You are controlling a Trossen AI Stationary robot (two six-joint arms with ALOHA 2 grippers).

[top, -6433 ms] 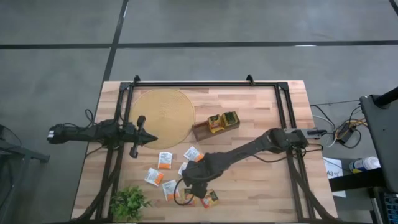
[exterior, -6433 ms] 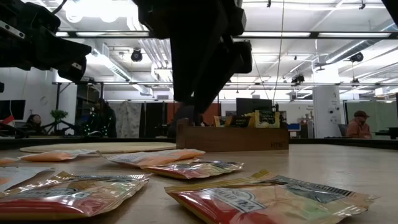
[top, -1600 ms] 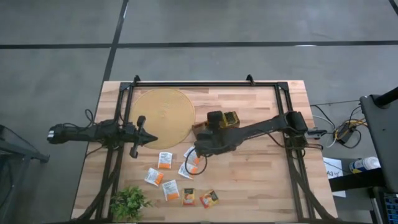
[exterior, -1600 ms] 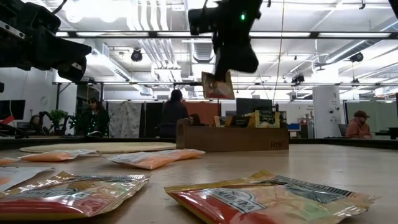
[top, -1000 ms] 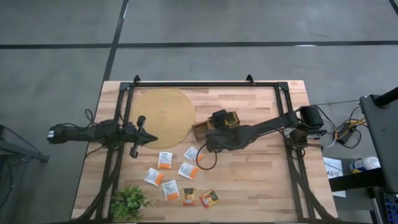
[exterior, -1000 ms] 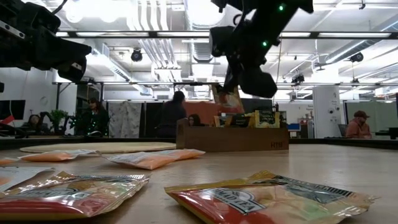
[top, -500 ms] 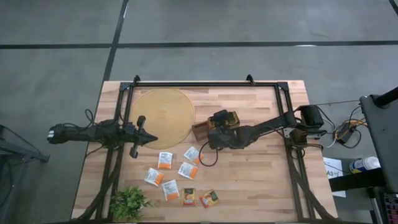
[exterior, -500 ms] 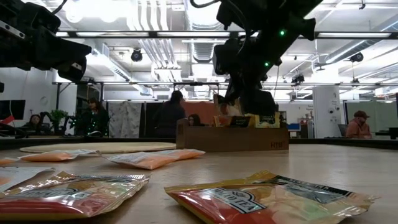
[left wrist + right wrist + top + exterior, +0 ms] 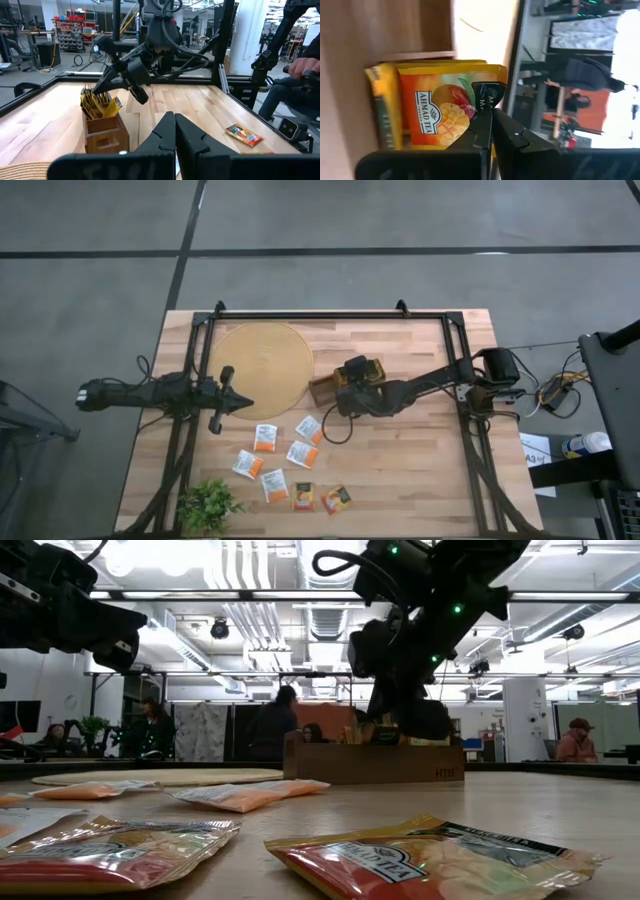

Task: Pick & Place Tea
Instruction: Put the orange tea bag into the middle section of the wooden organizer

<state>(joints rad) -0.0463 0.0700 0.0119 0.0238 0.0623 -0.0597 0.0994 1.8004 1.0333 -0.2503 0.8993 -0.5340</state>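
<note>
Over the wooden tray, the right gripper (image 9: 345,385) clamps a mango tea sachet (image 9: 442,112).

Largest is the wooden table (image 9: 420,470), with a round woven mat (image 9: 262,367) at its far left. The right arm reaches in from the right side to the wooden tray (image 9: 335,388) at the table's middle, its fingers closed on the orange sachet, which stands upright among the yellow sachets (image 9: 100,104) already packed in the tray. The left gripper (image 9: 240,404) waits at the left side beside the mat, jaws shut and empty. Seven loose sachets (image 9: 265,438) lie flat on the near half of the table, left of centre. A small leafy plant (image 9: 207,505) sits at the near left corner. A person's hand (image 9: 305,66) shows beyond the table's edge.
</note>
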